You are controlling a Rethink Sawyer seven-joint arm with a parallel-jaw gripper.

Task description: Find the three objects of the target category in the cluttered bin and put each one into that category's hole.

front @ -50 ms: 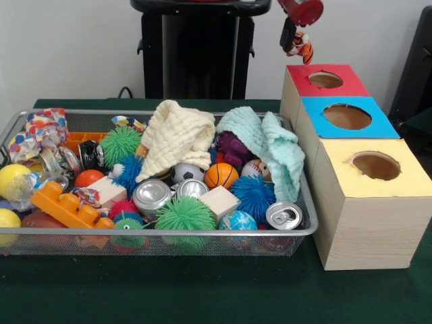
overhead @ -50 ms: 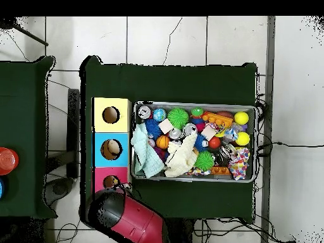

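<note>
My gripper (front @ -50 ms: 295, 39) hangs at the top right, above the red-topped box (front @ -50 ms: 300, 82) and just behind its round hole (front @ -50 ms: 326, 79). It is shut on a small orange, black and white striped plush toy (front @ -50 ms: 302, 50), which dangles below the fingers. In the overhead view the red arm (overhead @ -50 ms: 130, 220) reaches to the red box (overhead @ -50 ms: 100, 174), and the gripper itself is hard to make out there. A purple plush toy (front @ -50 ms: 234, 148) lies in the wire bin (front @ -50 ms: 202, 231), partly under a mint cloth (front @ -50 ms: 273, 145).
A blue-topped box (front @ -50 ms: 378, 125) and a yellow-topped box (front @ -50 ms: 405, 182) stand in a row with the red one, right of the bin. The bin holds spiky balls, sports balls, cans, wooden blocks, an orange brick (front @ -50 ms: 67, 206) and a cream cloth (front @ -50 ms: 177, 135).
</note>
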